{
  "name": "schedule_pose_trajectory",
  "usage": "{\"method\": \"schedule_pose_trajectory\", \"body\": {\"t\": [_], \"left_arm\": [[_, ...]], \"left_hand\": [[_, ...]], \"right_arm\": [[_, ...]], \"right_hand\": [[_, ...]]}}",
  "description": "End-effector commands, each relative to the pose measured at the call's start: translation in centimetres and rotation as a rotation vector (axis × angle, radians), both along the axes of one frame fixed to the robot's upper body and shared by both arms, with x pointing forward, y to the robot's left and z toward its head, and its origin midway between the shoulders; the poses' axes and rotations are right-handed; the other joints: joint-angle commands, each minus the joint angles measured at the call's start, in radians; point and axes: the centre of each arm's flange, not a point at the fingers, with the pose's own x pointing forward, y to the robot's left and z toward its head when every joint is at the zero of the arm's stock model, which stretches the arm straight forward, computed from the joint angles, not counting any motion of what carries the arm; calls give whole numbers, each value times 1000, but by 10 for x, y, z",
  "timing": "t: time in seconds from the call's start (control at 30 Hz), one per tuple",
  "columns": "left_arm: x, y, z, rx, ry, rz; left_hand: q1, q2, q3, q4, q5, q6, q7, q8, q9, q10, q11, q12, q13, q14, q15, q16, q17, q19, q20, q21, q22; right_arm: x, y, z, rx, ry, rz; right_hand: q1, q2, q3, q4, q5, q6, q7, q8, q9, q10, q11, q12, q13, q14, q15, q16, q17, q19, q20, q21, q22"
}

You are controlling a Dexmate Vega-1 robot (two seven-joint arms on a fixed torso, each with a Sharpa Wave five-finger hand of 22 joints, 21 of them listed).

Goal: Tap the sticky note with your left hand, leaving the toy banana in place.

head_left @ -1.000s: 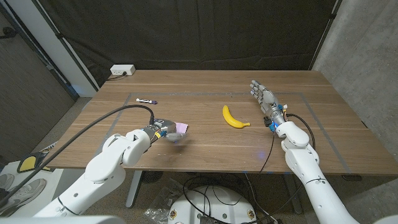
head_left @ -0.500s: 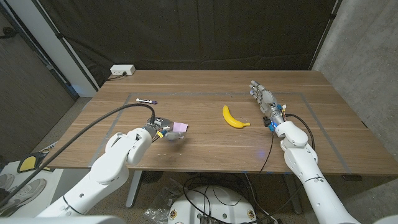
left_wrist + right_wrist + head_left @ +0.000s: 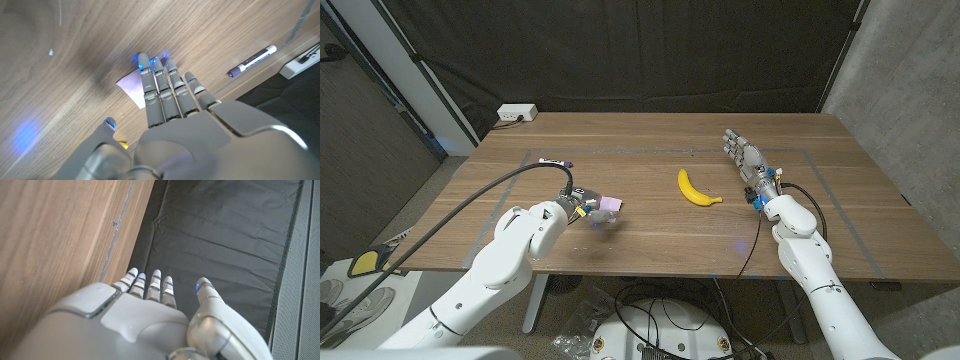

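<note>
The left hand [image 3: 582, 199] reaches over the sticky note [image 3: 609, 205], fingers [image 3: 159, 85] straight and side by side, holding nothing; in the left wrist view they lie across the note [image 3: 131, 86], though whether the tips touch it cannot be told. The note, pale purple, lies on the table [image 3: 650, 140] to the left of the banana [image 3: 696, 189], well apart from it. A marker [image 3: 555, 162] lies beyond the note, toward the table's far left. The right hand [image 3: 747, 160] stands just right of the banana, apart from it, fingers extended and empty. A white power strip [image 3: 517, 113] sits at the table's far left corner.
</note>
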Motion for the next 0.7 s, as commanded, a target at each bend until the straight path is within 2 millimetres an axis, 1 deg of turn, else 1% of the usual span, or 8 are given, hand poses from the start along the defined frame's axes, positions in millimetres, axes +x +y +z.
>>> {"method": "schedule_pose_trajectory", "body": {"t": [0.03,0.2,0.4,0.43,0.53,0.6,0.63,0.7], "left_arm": [[5,-7,3,-115,85,-163],[8,-7,6,-183,134,-219],[11,-7,7,-233,183,-258],[11,-7,7,-239,187,-262],[12,-6,8,-252,184,-272],[11,-5,8,-263,177,-281],[11,-4,8,-273,175,-288],[10,-2,9,-299,170,-303]], "left_hand": [[-2,-6,-4,-1,9,13,-10,-2,1,4,-8,-6,3,7,-83,-2,1,7,0,2,2],[-2,-4,-5,-1,11,17,-13,-2,2,13,-8,-5,3,15,-87,0,1,11,2,3,2],[-3,-1,-9,-1,15,30,-5,-1,3,27,5,-3,4,30,-73,3,1,26,5,8,2],[-3,-1,-10,-1,15,35,2,0,3,27,6,-4,4,37,-70,5,2,25,5,8,2],[-5,3,-14,1,18,45,21,1,5,46,16,2,7,48,-56,7,3,22,17,6,2],[-6,6,-16,2,20,37,22,-3,6,43,19,1,11,48,-50,6,5,11,32,2,2],[-6,9,-16,3,21,26,22,-8,6,41,24,0,12,46,-47,6,6,8,35,1,2],[-5,18,-19,3,25,-23,-1,-29,9,14,28,-10,21,21,-40,-2,13,1,42,-2,3]], "right_arm": [[-1,-3,-1,4,-3,-13],[-2,-3,0,6,-6,-17],[-2,-3,0,8,-6,-17],[-2,-2,1,8,-7,-17],[-1,-2,1,10,-6,-17],[-1,-2,1,9,-4,-17],[-1,-1,1,9,-4,-17],[0,-1,2,12,-4,-16]], "right_hand": [[5,0,-4,1,6,7,2,1,2,8,-1,4,2,2,1,2,4,4,1,-4,2],[5,0,-5,2,5,7,1,1,2,9,-2,4,2,2,1,2,4,4,1,-4,2],[5,1,-5,2,5,7,1,1,2,9,-2,4,2,2,1,2,4,4,1,-5,2],[4,1,-5,3,5,8,2,2,2,9,-1,4,2,2,0,2,4,5,1,-5,2],[4,1,-6,3,5,8,1,1,2,9,0,4,2,2,1,2,4,5,1,-6,2],[4,1,-6,3,5,8,2,2,2,9,-1,4,2,2,2,2,4,5,1,-6,3],[4,1,-6,3,6,8,2,2,2,9,-1,4,2,2,3,2,4,5,0,-6,3],[4,1,-6,3,6,8,2,2,2,10,0,4,2,2,2,2,4,5,1,-6,3]]}}
